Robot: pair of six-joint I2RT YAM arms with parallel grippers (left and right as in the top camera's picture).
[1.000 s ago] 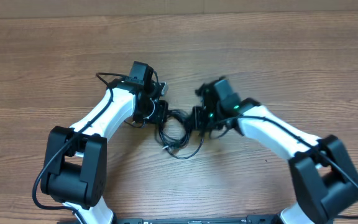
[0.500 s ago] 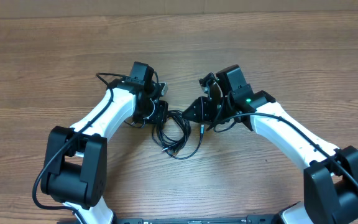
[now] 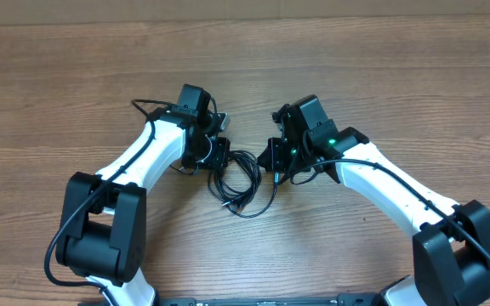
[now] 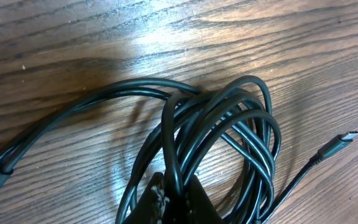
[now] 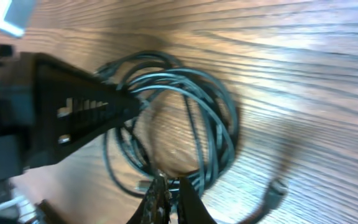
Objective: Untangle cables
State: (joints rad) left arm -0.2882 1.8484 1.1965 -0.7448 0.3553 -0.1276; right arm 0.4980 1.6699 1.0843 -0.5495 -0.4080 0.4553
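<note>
Thin black flexible cables (image 3: 243,183), small plugs at the ends, lie bunched in one overlapping coil on the brown wood-grain surface (image 3: 381,76), approx. midway betw. the two arms. One plug end (image 4: 347,137) trails free off the coil's edge (a second plug (image 5: 277,186) shows in the right wrist view). Left tool (image 4: 174,190) sits at the coil's left side, narrow, pinched on strands that run up betw. its fingers. Right tool (image 5: 168,186) sits at the coil's right side, also pinched to, tips at a strand; whether it really has that strand, can't tell. Step in hand, as I judge: getting a hold on each side of the coil. Nothing is separated yet, so the task is early. Next move prob. calls for drawing the tools apart, away from the coil, slowly, w/ the right hold checked first. If loops cinch, re-grip nearer a free plug.
</note>
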